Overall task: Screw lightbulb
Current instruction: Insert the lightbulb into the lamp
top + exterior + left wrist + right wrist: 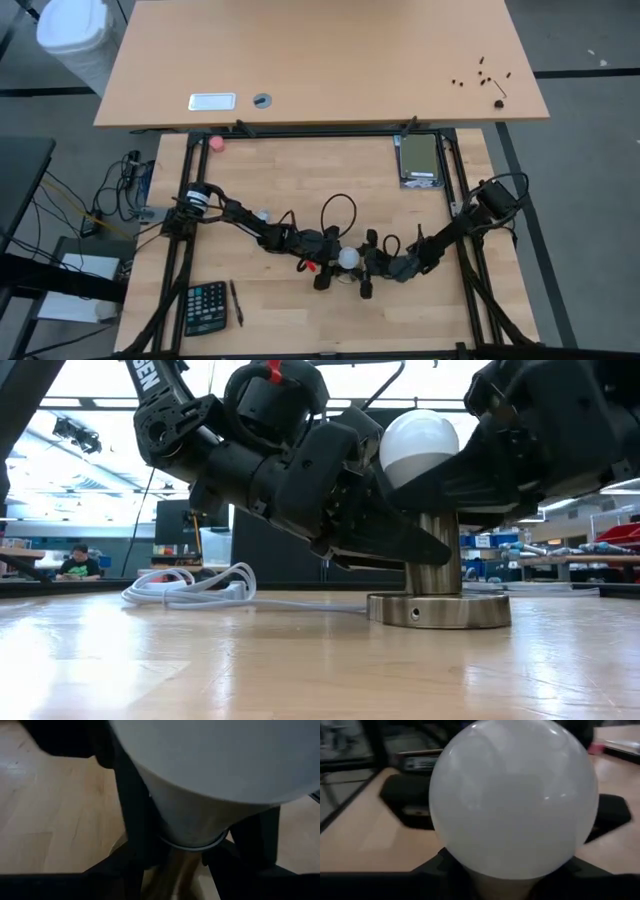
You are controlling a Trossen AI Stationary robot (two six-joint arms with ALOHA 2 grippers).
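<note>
Much of the scene is hidden by the two arms crowding together near the middle of the wooden table [300, 310]. The lightbulb [420, 445] stands upright on a metal lamp stand [438, 605], globe up and narrow end down, its long axis vertical. In the low view only the top of the globe shows; the neck and screw base are covered by dark gripper parts. From above it is just a small white round spot [347, 258] between the arms.

The left gripper [325, 262] sits just below the bulb and the right gripper [372, 268] higher, at the globe. In the left wrist view the tapering neck [200, 815] fills the picture, with dark fingers [132, 820] on either side of it, and the left gripper looks clenched on the stand's metal post. In the right wrist view the globe [512, 795] blocks nearly everything; whether the right gripper grips or is released I cannot tell.

A white cord [200, 588] lies coiled behind the stand, and a calculator [205, 306] with a pen [237, 302] lies near the table's front left.
</note>
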